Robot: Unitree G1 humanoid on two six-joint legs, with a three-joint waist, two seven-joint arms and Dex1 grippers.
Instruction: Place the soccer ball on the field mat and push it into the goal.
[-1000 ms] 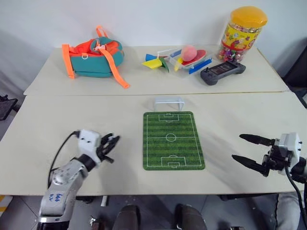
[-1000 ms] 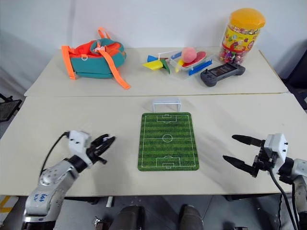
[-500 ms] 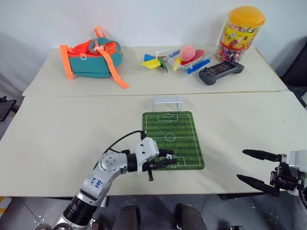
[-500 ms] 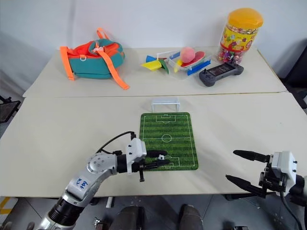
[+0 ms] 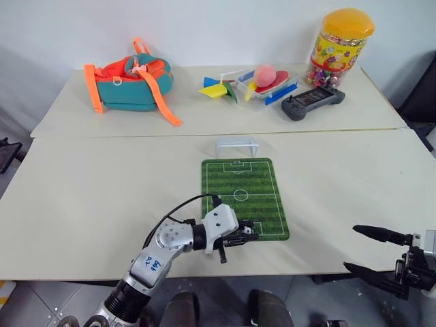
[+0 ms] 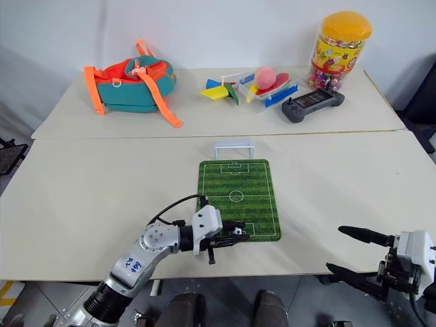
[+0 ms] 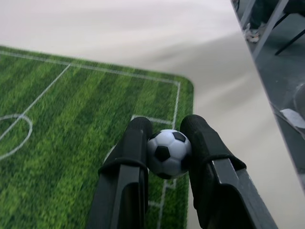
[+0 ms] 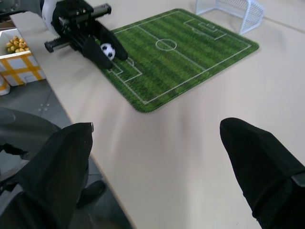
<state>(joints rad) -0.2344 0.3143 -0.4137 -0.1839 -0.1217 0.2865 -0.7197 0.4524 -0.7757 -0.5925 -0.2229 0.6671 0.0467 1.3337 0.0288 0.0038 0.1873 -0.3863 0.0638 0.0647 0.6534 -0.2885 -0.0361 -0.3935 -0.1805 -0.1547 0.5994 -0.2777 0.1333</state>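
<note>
Left wrist view: left gripper point(image 7: 167, 143), jaws clamped on the soccer ball point(image 7: 168, 152), has swung in from bare desk point(image 5: 102, 197) to the field mat's point(image 5: 242, 184) near edge, lower centre of frame. Release comes next; goal point(image 5: 237, 145) beyond far end. Right gripper point(image 6: 357, 252), jaws spread, empty.

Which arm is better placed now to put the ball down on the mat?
The left. Its pincer grips the soccer ball over the near end of the field mat. The right pincer is open, over the table's near right edge.
</note>
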